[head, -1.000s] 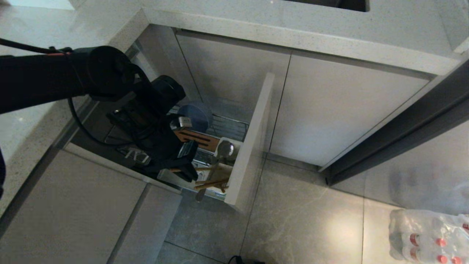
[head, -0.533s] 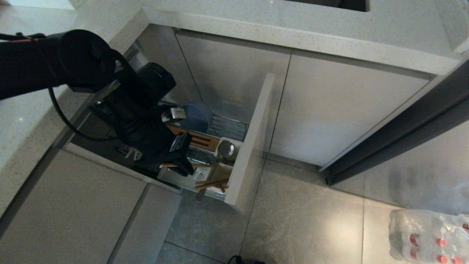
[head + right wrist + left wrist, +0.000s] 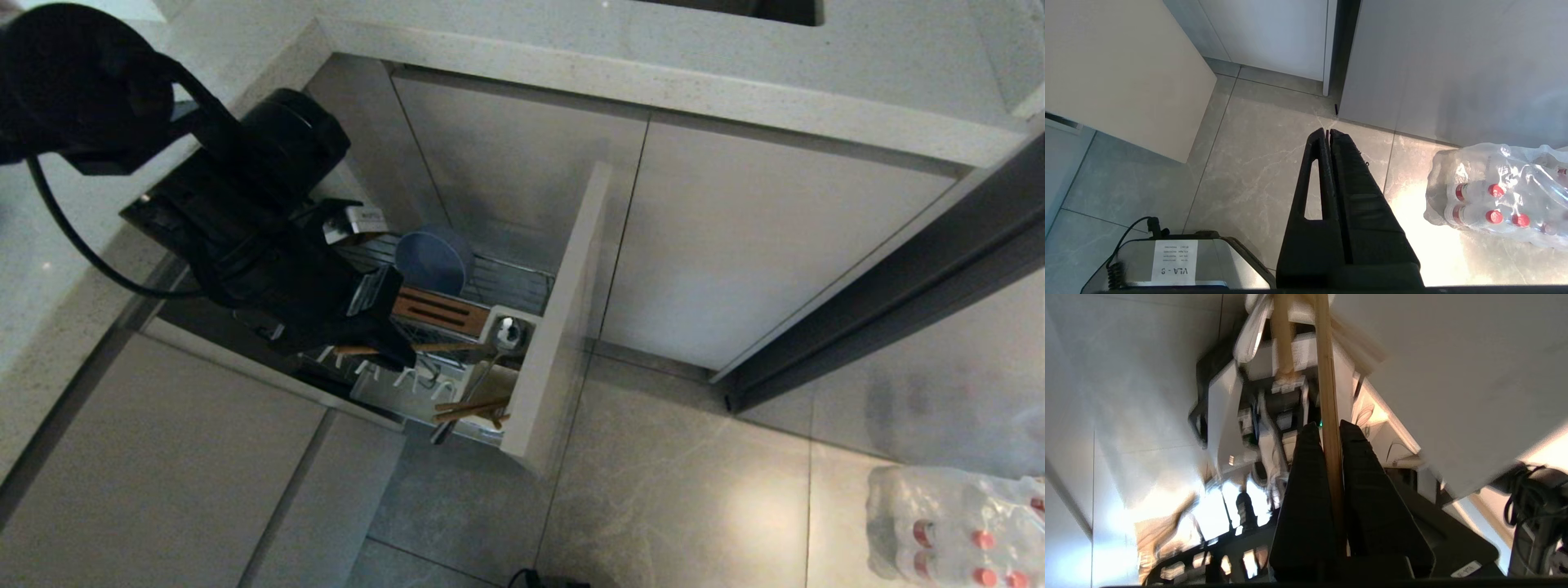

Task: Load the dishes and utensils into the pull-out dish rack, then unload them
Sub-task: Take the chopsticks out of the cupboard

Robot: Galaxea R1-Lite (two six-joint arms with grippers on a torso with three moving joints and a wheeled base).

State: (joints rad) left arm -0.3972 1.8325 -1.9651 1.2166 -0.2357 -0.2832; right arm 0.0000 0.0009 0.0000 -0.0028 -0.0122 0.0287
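The pull-out dish rack (image 3: 522, 282) stands drawn out of the cabinet, with its brown wooden strip (image 3: 437, 310) and white utensil cup (image 3: 510, 331). A light-blue round dish (image 3: 433, 260) stands on edge at the back of the rack. My left gripper (image 3: 400, 355) (image 3: 1325, 428) hangs over the rack's front, shut on one wooden chopstick (image 3: 449, 347) (image 3: 1327, 375) that reaches level toward the cup. More chopsticks (image 3: 469, 408) and a thin spoon handle (image 3: 445, 426) lean out below the cup. My right gripper (image 3: 1328, 132) is shut and empty above the floor.
The beige front panel (image 3: 563, 310) stands to the right of the rack. The countertop edge (image 3: 653, 82) runs above, with shut cabinet doors below it. A wrapped pack of water bottles (image 3: 955, 523) (image 3: 1494, 196) lies on the floor. A grey labelled box (image 3: 1171, 261) sits near the right gripper.
My left arm has risen and drawn back to the upper left, lifting one chopstick up from the utensil cup. The spoon's bowl still sits at the top of the cup. The right arm is still.
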